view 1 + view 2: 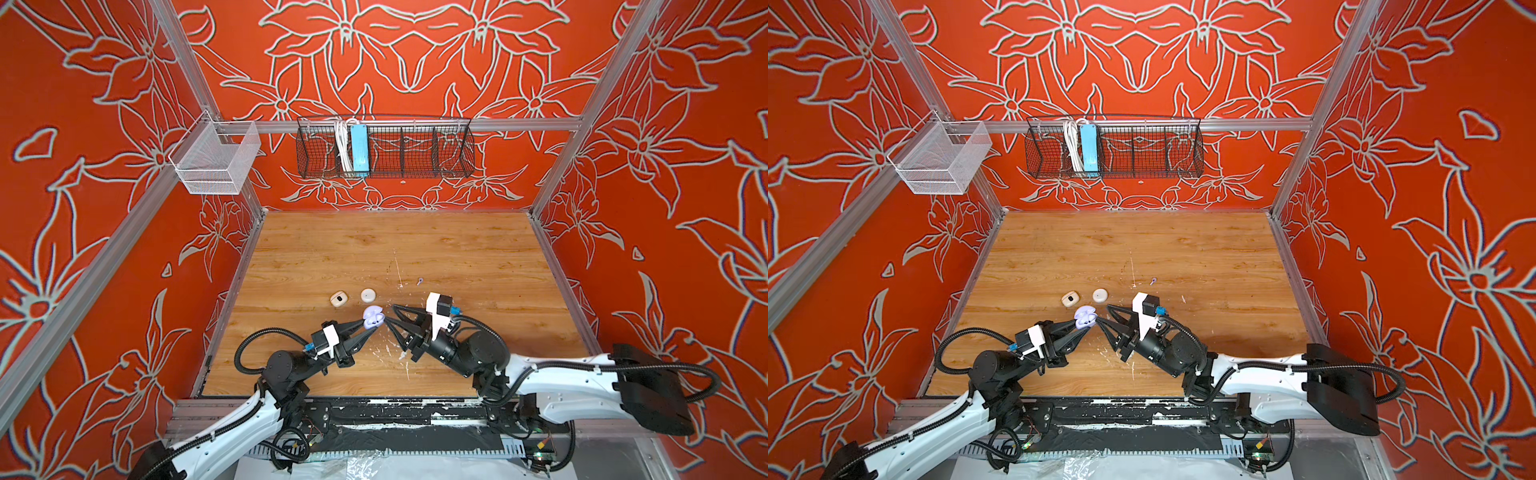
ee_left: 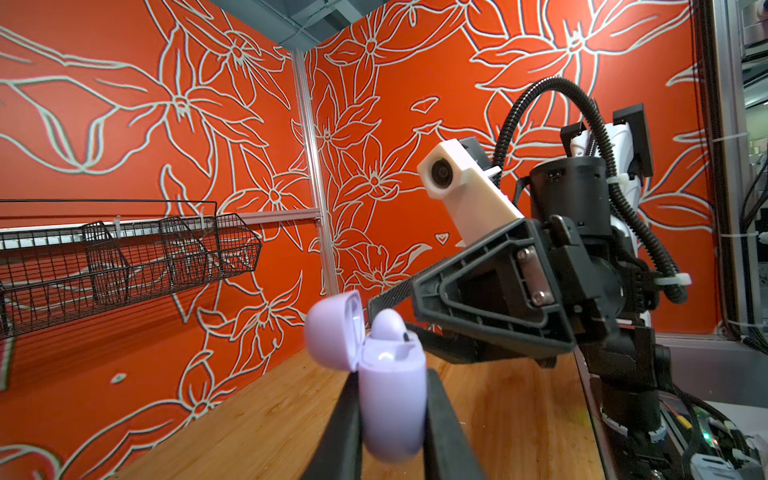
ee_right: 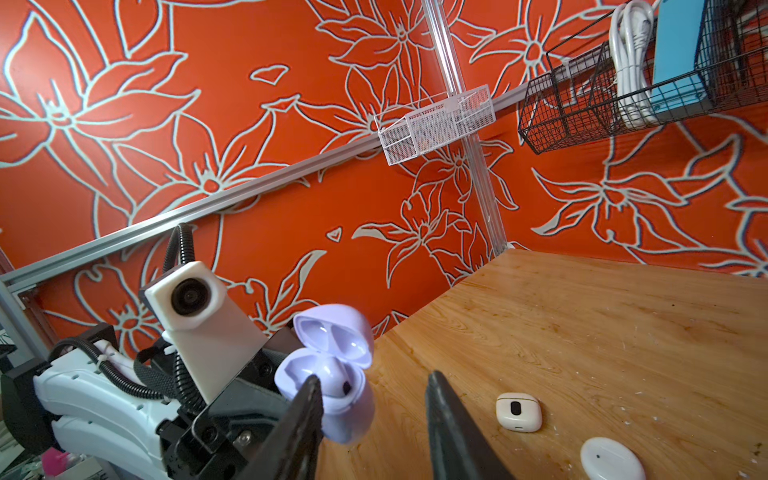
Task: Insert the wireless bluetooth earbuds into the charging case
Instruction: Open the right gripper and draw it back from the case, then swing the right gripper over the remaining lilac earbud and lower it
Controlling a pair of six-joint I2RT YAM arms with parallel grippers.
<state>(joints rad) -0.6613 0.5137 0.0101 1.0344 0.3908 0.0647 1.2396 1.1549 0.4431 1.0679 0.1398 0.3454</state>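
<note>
My left gripper (image 1: 368,326) (image 2: 392,380) is shut on the lavender charging case (image 1: 372,316) (image 1: 1084,315) (image 2: 392,407) and holds it above the wooden table with its lid flipped open. A lavender earbud (image 3: 334,372) (image 2: 388,326) sits in one socket of the case. My right gripper (image 1: 389,313) (image 3: 374,376) stands open right beside the case, one finger in front of the case's rim, with nothing between its fingers. Another lavender earbud (image 1: 419,281) (image 1: 1153,281) lies loose on the table, further back and to the right.
A cream rounded case (image 1: 338,299) (image 3: 518,411) and a white round case (image 1: 368,295) (image 3: 611,459) lie shut just behind the grippers. A black wire basket (image 1: 384,149) and a white mesh basket (image 1: 216,160) hang on the walls. White paint flecks dot the table.
</note>
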